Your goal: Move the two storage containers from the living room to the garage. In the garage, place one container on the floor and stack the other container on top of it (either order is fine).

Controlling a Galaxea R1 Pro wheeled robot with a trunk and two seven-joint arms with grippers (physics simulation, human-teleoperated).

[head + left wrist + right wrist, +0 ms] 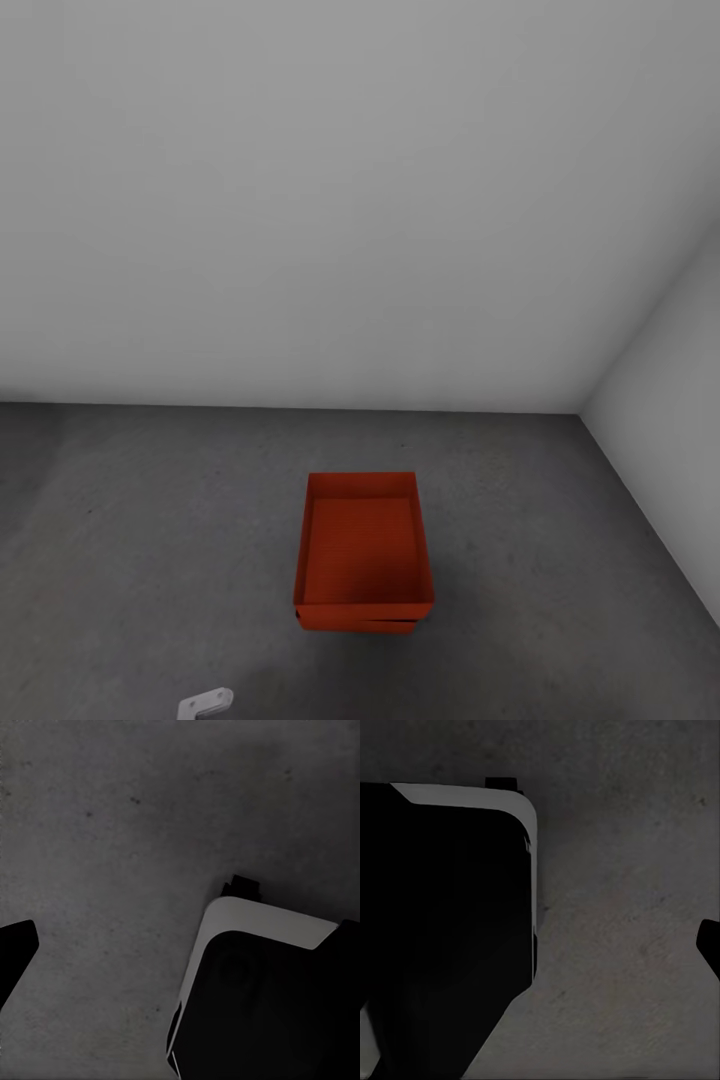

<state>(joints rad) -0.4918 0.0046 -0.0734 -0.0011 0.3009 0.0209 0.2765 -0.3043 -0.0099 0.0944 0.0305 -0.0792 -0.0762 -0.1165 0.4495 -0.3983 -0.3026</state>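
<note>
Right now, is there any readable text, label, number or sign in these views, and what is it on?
None: no text, label, number or sign can be read in any view.
The upper storage container has plain orange-red walls, as does the edge of the lower storage container beneath it.
The garage wall and dark grey floor are unmarked.

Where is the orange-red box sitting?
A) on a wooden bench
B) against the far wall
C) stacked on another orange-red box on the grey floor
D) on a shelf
C: in the head view the upper storage container rests on a second container peeking out beneath it, on the dark grey floor.
</note>
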